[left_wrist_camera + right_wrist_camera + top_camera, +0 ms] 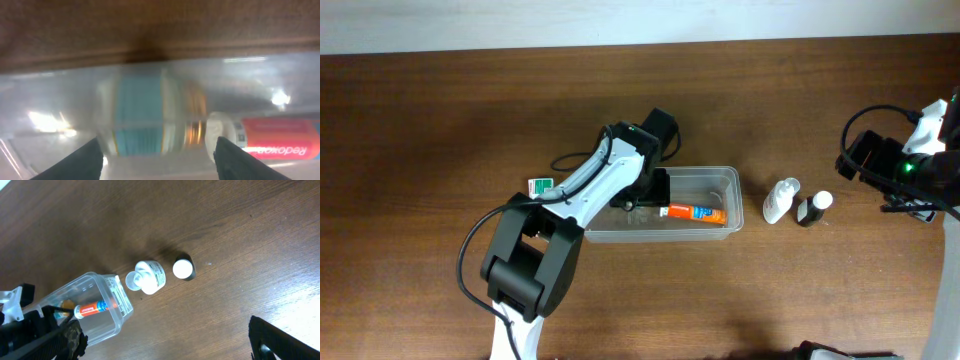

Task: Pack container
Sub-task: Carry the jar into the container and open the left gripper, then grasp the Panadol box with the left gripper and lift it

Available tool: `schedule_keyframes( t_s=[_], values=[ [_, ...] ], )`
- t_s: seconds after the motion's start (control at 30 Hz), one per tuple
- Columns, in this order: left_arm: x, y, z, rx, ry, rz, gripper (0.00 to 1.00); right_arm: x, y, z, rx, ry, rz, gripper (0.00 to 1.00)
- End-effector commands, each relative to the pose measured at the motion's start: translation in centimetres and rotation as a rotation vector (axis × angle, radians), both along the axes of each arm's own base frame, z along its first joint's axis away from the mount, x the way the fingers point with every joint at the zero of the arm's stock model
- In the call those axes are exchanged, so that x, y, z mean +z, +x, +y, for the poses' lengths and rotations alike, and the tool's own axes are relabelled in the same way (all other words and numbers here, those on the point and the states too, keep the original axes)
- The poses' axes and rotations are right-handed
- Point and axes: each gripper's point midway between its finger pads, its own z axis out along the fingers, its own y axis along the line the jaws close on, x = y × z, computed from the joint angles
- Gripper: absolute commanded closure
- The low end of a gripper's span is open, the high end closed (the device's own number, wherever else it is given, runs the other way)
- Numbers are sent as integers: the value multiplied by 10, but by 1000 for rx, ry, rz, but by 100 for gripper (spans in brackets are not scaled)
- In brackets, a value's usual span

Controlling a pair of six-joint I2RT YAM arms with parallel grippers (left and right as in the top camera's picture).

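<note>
The clear plastic container (725, 180) stands mid-table, and it also shows in the right wrist view (107, 287). An orange-red tube (695, 212) lies inside it. My left gripper (642, 197) is down in the container's left part, open (159, 162). Just beyond its fingers lies a blurred small bottle with a teal label and amber end (145, 117), not gripped, beside the tube (275, 137). My right gripper (865, 160) is open and empty (165, 345), above the table at the far right.
A white bottle (780, 200) (147, 277) and a dark bottle with a white cap (813, 208) (183, 269) stand right of the container. A small green-and-white item (541, 186) lies to its left. Cables loop around both arms.
</note>
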Motion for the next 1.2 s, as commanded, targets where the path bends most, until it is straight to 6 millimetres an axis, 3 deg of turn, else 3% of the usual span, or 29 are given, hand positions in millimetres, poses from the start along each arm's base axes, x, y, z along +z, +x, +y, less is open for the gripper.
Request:
schedule_keyframes(
  t_s=[0.0, 0.13, 0.27, 0.3, 0.4, 0.53, 0.6, 0.63, 0.73, 0.9, 0.93, 1.17],
  values=[
    [24, 2, -5, 13, -49, 1, 31, 7, 1, 0, 3, 2, -24, 2],
    [66, 6, -3, 7, -70, -56, 32, 7, 1, 0, 3, 2, -25, 2],
    [130, 9, 10, -5, -66, -195, 31, 7, 1, 0, 3, 2, -25, 2],
    [157, 9, 28, 11, -22, -273, 25, 7, 1, 0, 3, 2, -24, 2],
    [191, 4, 68, 61, 67, -359, 21, 7, 1, 0, 3, 2, -25, 2],
    [210, -11, 122, 146, 157, -351, 20, 7, 1, 0, 3, 2, -24, 2],
    [206, -20, 169, 245, 224, -264, 13, 7, 1, 0, 3, 2, -24, 2],
    [202, -21, 179, 271, 236, -245, 8, 7, 1, 0, 3, 2, -25, 2],
    [187, -21, 202, 325, 255, -198, 8, 7, 1, 0, 3, 2, -25, 2],
    [137, -15, 206, 255, 165, -123, 9, 7, 1, 0, 3, 2, -24, 2],
    [100, -18, 216, 263, 165, -84, 9, 7, 1, 0, 3, 2, -24, 2],
    [31, -23, 223, 255, 163, -23, 9, 7, 1, 0, 3, 2, -24, 2]
  ],
)
